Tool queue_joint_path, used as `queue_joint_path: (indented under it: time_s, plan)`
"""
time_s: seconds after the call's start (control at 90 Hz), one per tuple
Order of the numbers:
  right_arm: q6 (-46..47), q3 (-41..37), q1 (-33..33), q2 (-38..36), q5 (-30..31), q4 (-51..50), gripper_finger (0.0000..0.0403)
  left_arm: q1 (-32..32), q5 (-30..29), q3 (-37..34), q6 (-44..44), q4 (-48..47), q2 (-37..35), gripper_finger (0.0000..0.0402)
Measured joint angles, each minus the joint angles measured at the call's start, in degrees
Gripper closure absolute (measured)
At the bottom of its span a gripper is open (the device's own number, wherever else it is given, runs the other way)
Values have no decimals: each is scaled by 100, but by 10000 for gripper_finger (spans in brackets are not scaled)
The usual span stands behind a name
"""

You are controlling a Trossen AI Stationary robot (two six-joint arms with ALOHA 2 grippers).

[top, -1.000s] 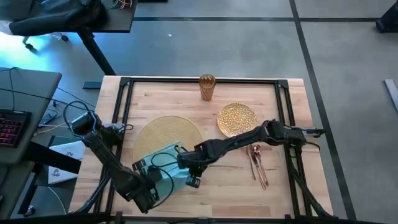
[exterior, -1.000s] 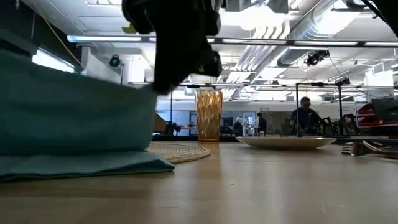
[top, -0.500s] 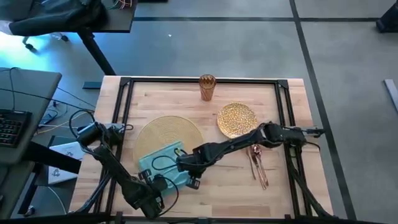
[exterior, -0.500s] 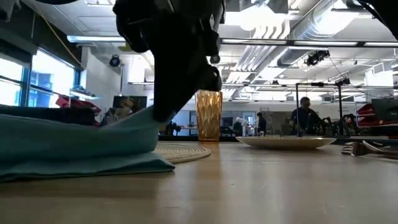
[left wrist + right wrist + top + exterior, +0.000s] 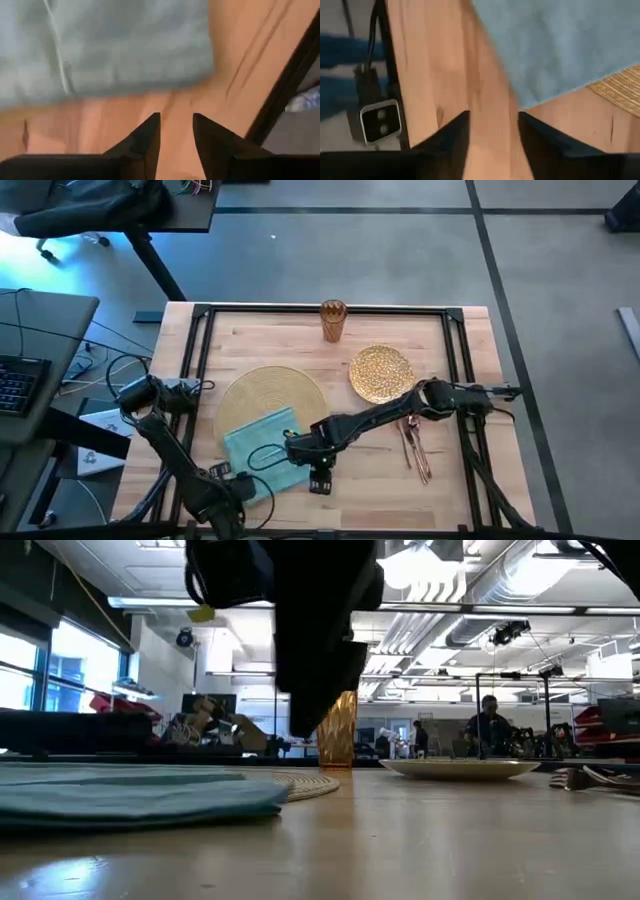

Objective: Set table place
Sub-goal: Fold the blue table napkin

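While both grippers hover apart-fingered, teal napkin (image 5: 262,448) lies flat on table (image 5: 380,480)

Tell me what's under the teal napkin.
The teal napkin lies flat, mostly on the bare table. Its far corner overlaps the edge of the pale-gold placemat. Anything else beneath it is hidden by the cloth.

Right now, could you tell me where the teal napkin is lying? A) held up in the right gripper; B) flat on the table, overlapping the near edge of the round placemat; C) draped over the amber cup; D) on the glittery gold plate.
B: the teal napkin lies flat on the table, its far edge overlapping the placemat, with both the left gripper and the right gripper open and holding nothing.
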Motion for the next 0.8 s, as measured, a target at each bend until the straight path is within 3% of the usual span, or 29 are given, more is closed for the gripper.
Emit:
queue_joint_path:
  time_s: [0.089,0.2,0.378,0.5,0.8]
  plan:
    - [-437,2,-80,-108,118,-230,182,-154,-145,9,-679,-179,-195,293]
    - [-1116,4,-246,-254,243,-363,162,-265,-824,-2,-1765,-602,-490,297]
    - [-2321,2,-657,-570,441,-338,165,-310,-1866,-15,-3440,-1302,-1107,299]
    - [-2537,2,-1114,-664,433,163,176,-302,-2143,-9,-4616,-2120,-1472,299]
    - [-3244,-2,-1901,-424,396,1579,195,601,-1776,-74,-4414,-3499,-1788,300]
